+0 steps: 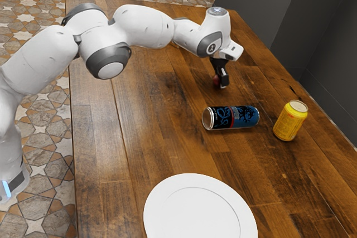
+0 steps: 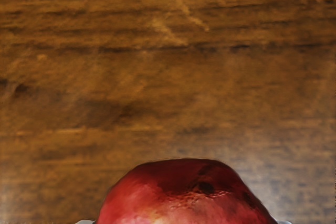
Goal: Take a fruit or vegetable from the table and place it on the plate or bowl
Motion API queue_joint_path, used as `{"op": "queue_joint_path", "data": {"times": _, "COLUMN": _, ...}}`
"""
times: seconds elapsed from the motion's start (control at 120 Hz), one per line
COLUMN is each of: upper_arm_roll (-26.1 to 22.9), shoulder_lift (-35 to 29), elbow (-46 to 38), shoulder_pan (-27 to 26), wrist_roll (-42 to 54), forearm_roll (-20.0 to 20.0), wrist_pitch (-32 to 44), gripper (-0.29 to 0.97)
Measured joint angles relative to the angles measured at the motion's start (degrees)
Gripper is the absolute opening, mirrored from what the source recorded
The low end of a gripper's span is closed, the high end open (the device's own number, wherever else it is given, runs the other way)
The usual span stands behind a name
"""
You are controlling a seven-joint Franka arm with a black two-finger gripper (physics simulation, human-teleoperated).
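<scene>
A red fruit [image 2: 186,195] with a dark blemish sits right under my hand, and a sliver of it [image 1: 216,81] shows between the black fingers. My gripper [image 1: 222,79] points down over the far middle of the wooden table [image 1: 139,137], low over the wood, with its fingers against both sides of the fruit. The white plate [image 1: 201,209] lies at the near edge of the table, well away from the gripper toward the front.
A blue can [image 1: 230,117] lies on its side between the gripper and the plate. A yellow can [image 1: 290,120] stands upright at the exterior view's right. Bare wood runs along the exterior view's left side of the table.
</scene>
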Motion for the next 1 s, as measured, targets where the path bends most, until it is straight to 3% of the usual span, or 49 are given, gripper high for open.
{"op": "queue_joint_path", "data": {"times": 0.267, "upper_arm_roll": 2.2, "shoulder_lift": -2.9, "elbow": 0.7, "shoulder_pan": -1.0, "wrist_roll": -0.5, "forearm_roll": 0.3, "wrist_pitch": -3.9, "gripper": 0.31}}
{"op": "queue_joint_path", "data": {"times": 0.383, "upper_arm_roll": 2.8, "shoulder_lift": -6.5, "elbow": 3.4, "shoulder_pan": -4.0, "wrist_roll": -0.6, "forearm_roll": 3.1, "wrist_pitch": -9.1, "gripper": 0.30}}
{"op": "queue_joint_path", "data": {"times": 0.792, "upper_arm_roll": 2.8, "shoulder_lift": -19.8, "elbow": 16.2, "shoulder_pan": -27.4, "wrist_roll": -10.8, "forearm_roll": 20.9, "wrist_pitch": -34.9, "gripper": 0.24}}
{"op": "queue_joint_path", "data": {"times": 1.0, "upper_arm_roll": 2.3, "shoulder_lift": -20.2, "elbow": 22.4, "shoulder_pan": -47.1, "wrist_roll": -20.9, "forearm_roll": 25.9, "wrist_pitch": -44.8, "gripper": 0.22}}
